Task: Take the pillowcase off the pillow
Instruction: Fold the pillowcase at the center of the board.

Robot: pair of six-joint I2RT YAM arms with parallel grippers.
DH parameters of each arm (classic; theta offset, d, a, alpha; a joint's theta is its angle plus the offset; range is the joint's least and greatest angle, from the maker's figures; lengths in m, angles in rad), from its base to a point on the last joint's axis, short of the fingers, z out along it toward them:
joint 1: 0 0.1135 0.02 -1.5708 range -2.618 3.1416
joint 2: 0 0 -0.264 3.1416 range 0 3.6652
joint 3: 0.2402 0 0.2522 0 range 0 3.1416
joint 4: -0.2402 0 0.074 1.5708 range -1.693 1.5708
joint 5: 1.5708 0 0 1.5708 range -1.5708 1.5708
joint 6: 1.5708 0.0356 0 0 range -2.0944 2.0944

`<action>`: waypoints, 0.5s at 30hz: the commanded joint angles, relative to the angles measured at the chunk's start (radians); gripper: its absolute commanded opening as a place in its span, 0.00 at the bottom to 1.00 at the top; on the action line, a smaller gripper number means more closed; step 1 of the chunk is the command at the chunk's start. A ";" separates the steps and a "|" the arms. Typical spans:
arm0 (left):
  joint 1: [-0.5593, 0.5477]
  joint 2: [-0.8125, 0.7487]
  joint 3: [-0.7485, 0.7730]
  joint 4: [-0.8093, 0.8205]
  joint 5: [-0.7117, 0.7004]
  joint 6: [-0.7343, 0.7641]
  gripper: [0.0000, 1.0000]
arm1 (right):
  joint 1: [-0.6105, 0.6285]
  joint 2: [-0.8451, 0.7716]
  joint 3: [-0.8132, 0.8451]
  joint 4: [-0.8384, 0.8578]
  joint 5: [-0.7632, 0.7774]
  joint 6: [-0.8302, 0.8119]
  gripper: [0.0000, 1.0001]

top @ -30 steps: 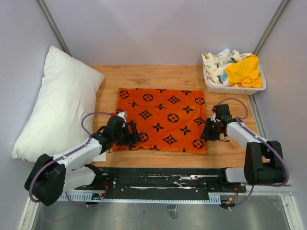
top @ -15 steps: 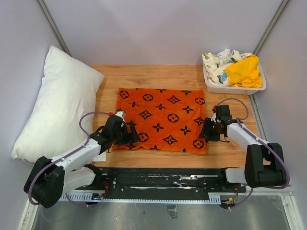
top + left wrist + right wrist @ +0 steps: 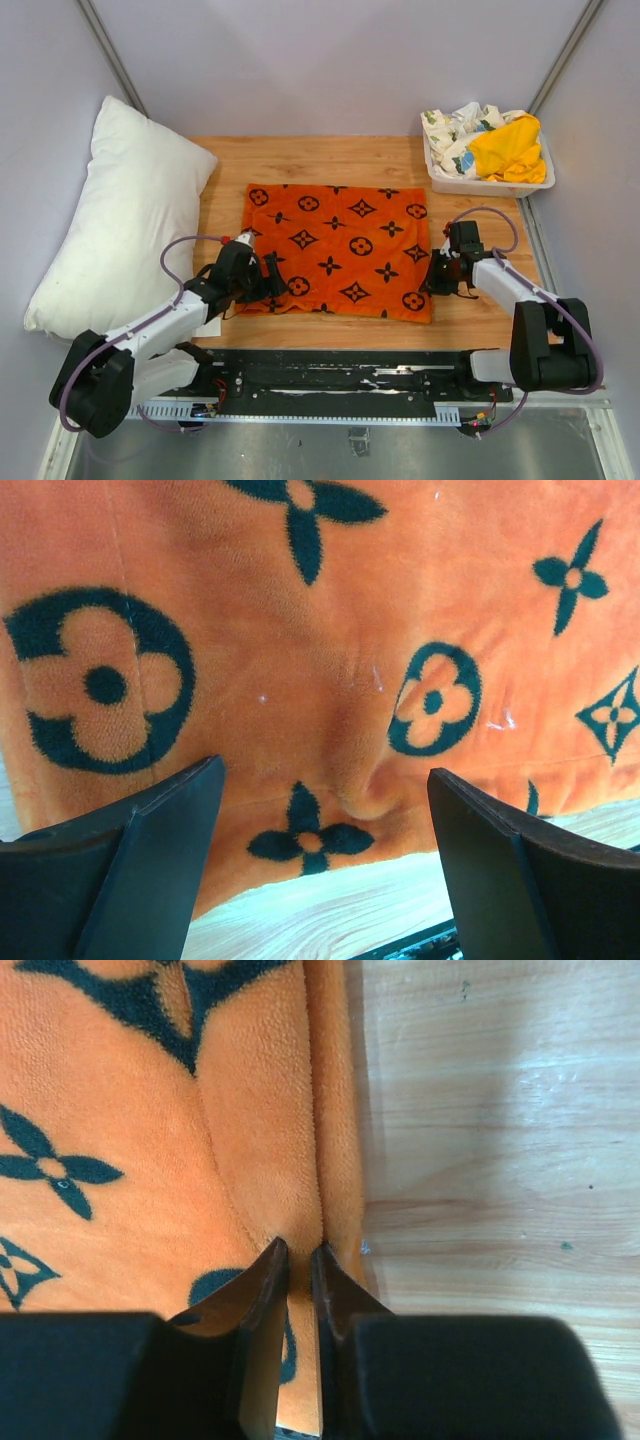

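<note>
1. The bright orange fabric pillowcase, printed with black monogram motifs, lies flat and spread out mid-counter, nearer the near edge of the light wooden counter.
2. The plump white rectangular pillow is bare and overhangs the counter's left edge, well apart from the pillowcase.
3. The left gripper hovers over the pillowcase's near-left corner, fingers spread wide with nothing between them.
4. The right gripper sits at the pillowcase's right edge, fingers almost together, pinching a thin ridge of orange fabric.
5. At the far-right corner, a white plastic bin holds a crumpled yellow cloth and a white floral-print cloth.
</note>
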 commanded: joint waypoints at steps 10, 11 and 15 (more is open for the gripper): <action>0.012 0.040 -0.002 -0.012 -0.023 -0.006 0.88 | -0.001 -0.121 0.135 -0.220 0.069 -0.013 0.01; 0.014 0.043 -0.002 -0.013 -0.024 -0.006 0.88 | -0.001 -0.126 0.151 -0.233 0.078 -0.017 0.01; 0.022 0.047 -0.003 -0.024 -0.033 -0.001 0.88 | -0.003 -0.126 0.189 -0.261 0.115 -0.037 0.01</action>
